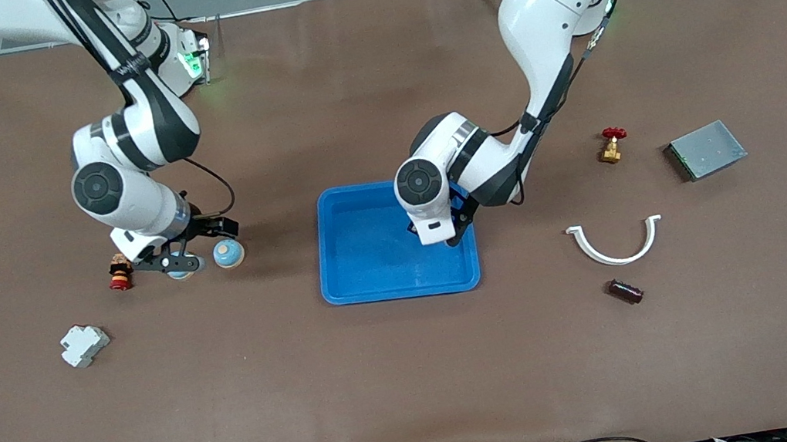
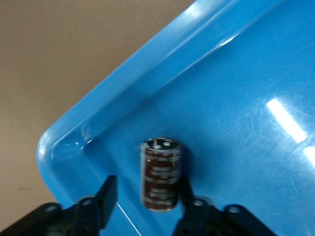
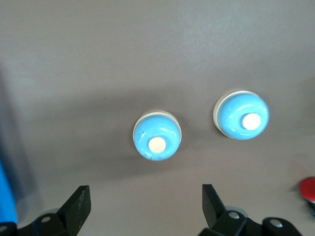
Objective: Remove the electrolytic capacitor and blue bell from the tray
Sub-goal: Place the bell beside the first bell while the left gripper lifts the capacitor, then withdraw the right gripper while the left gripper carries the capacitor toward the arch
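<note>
Two blue bells sit on the brown counter (image 1: 419,389) in the middle band of the front frame, toward the right arm's end. One bell (image 1: 228,253) (image 3: 242,115) stands in the open. The other bell (image 1: 177,273) (image 3: 156,136) is partly covered in the front view by the right pincer (image 1: 174,263) (image 3: 145,204), which hangs just above it. That pincer is released: in the right wrist view its two black fingers (image 3: 78,204) are spread wide, with the nearer bell lined up between them and touching neither. A small red-and-brown figure (image 1: 119,272) stands just beside this pincer, toward the counter's edge.

At the centre of the front frame lies a blue tray (image 1: 404,291) (image 2: 123,83). The left pincer (image 1: 452,236) (image 2: 147,189) is over the tray's corner toward the left arm's end. It is closing. The left wrist view shows a dark brown capacitor (image 2: 161,174) inside the tray near the rounded corner. It lies between the closing fingers (image 2: 106,196), close against one and clear of the other.

A second dark capacitor (image 1: 625,291) lies on the counter lower in the front frame, toward the left arm's end. Just above it in the frame is a white curved bracket (image 1: 616,241). Higher still are a brass valve (image 1: 612,144) with a red handle and a grey metal box (image 1: 705,149). A white block (image 1: 83,344) rests lower in the frame at the right arm's end.
</note>
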`<state>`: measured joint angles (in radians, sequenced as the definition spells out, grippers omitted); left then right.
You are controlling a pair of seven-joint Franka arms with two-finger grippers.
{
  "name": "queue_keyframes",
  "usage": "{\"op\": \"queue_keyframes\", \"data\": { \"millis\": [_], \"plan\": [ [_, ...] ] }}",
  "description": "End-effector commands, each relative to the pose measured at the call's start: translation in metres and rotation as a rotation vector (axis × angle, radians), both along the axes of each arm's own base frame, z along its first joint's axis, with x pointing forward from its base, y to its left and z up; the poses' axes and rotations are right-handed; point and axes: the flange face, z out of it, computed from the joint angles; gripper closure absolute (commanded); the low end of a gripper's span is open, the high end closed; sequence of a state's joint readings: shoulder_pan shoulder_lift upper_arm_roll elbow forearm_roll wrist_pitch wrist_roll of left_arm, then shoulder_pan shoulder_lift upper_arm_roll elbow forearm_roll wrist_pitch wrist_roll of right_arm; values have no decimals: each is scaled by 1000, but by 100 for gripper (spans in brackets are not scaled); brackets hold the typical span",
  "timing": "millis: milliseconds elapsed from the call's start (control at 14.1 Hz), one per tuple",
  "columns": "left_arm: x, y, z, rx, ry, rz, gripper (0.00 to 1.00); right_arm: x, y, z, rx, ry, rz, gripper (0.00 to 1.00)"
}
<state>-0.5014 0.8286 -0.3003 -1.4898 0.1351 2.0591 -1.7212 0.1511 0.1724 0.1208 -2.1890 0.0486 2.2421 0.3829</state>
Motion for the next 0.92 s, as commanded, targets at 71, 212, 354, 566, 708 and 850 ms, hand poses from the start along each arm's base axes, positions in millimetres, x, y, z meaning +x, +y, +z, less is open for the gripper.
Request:
{"op": "queue_keyframes", "data": {
  "millis": [71,212,354,566,708,850],
  "plan": [
    [1,3,4,20,-23,17,100,19,-15,61,16,2,90,0],
    [4,4,10,14,-32,19,100,27,-36,96,28,-24,138,0],
    [10,4,19,3,-44,24,100,36,-59,124,33,-8,142,0],
    [28,3,44,-32,-82,48,100,43,-85,167,40,31,159,0],
    [46,17,70,-39,-114,55,100,48,-111,195,49,-1,185,0],
    [53,25,99,-49,-134,-16,100,48,-134,222,42,-55,189,0]
  ]
}}
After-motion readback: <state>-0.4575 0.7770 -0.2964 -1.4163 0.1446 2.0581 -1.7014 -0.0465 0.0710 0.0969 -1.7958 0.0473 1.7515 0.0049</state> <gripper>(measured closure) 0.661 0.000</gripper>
